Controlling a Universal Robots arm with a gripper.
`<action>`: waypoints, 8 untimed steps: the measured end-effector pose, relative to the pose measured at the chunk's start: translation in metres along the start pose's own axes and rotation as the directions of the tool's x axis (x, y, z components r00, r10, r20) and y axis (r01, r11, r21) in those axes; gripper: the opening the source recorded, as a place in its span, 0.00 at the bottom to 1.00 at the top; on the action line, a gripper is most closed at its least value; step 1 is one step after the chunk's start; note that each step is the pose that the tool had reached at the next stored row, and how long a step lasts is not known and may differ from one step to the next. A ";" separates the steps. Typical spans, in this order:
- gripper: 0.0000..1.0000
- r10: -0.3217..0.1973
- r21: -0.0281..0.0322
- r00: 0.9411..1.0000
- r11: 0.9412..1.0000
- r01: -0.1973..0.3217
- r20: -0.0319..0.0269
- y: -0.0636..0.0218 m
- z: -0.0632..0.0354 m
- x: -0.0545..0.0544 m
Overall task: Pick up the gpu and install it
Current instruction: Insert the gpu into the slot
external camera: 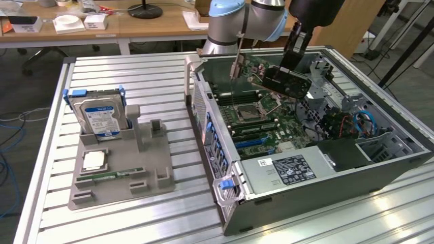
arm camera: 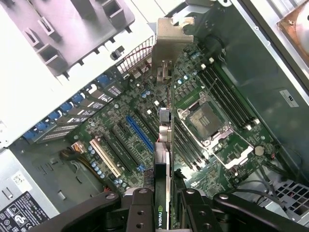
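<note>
The gripper point(arm camera: 166, 215) holds the gpu point(external camera: 288, 81) in the air over the open computer case point(external camera: 326, 188). The two dark fingers point(arm camera: 141, 205) are pressed on the card from both sides, so the card is pinched between them partway along its length.

In the exterior view the card hangs tilted above the inside of the case, higher than the case rim and apart from the motherboard point(arm camera: 145, 104); it is not yet seated in any slot. In the wrist view the card is seen on its edge (a small NVIDIA label shows between the fingers). It runs away from the gripper over the board, between the blue expansion slot point(arm camera: 140, 133) on one side and the CPU socket point(arm camera: 205, 121) on the other.

The power supply point(external camera: 288, 170) sits in the near corner of the case.

The case lies on a slatted metal table point(external camera: 122, 76). On the exterior view's left stands a gray holder tray point(external camera: 122, 188). In it a hard drive point(external camera: 100, 118) with a blue-white label stands upright, a processor chip point(external camera: 93, 160) lies flat, and just in front of the chip lies a green memory stick point(external camera: 109, 176).
</note>
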State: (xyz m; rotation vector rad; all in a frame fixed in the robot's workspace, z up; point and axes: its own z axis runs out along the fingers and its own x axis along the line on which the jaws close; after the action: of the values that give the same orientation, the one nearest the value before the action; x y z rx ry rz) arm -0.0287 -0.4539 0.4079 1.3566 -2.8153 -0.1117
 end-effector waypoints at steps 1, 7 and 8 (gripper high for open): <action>0.26 -0.004 0.000 1.000 1.000 0.004 0.000 0.0000 0.0000 0.000; 0.26 -0.027 0.000 1.000 1.000 0.027 -0.002 -0.0001 0.0000 0.000; 0.26 -0.030 -0.001 1.000 1.000 0.030 -0.002 -0.0004 0.0000 0.000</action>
State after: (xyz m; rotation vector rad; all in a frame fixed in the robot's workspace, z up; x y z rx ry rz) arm -0.0281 -0.4539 0.4079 1.3979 -2.7938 -0.1113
